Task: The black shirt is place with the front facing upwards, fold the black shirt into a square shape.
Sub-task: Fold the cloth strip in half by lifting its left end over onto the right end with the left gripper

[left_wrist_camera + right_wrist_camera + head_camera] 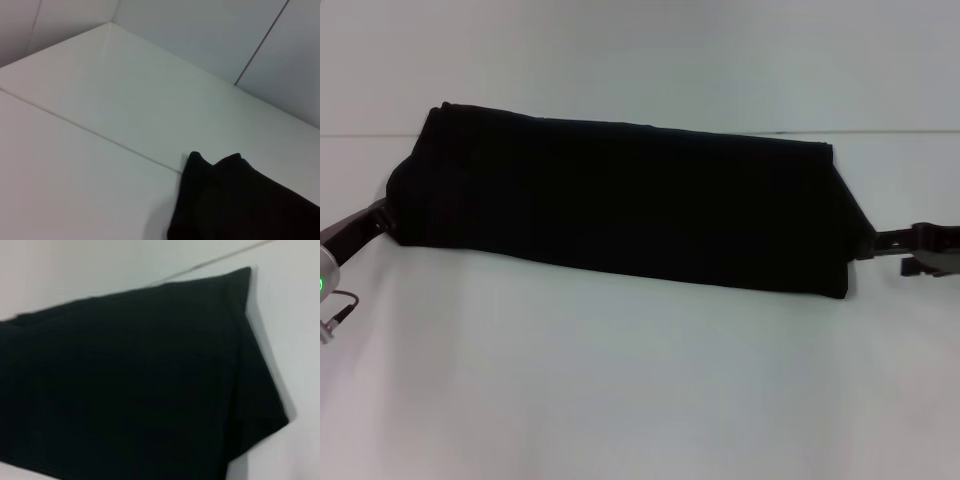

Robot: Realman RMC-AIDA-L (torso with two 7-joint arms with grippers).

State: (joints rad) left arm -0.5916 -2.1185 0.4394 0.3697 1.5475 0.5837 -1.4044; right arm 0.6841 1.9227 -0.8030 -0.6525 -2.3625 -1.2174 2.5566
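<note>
Shirt work, midway: the black shirt [620, 205] lies as a long folded band across the white counter [620, 400]. Left gripper [382, 215] meets its 9 o'clock end, right gripper [868, 245] its 3 o'clock end, arms low; you cannot tell either's finger state. Keep both ends level when folding it square.

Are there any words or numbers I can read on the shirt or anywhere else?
None can be read.
The black shirt lies folded into a long strip on the white table, showing only plain black cloth in all three views.
The left gripper and right gripper at its ends carry no readable marks; a small green light by the left arm is not a text.
</note>
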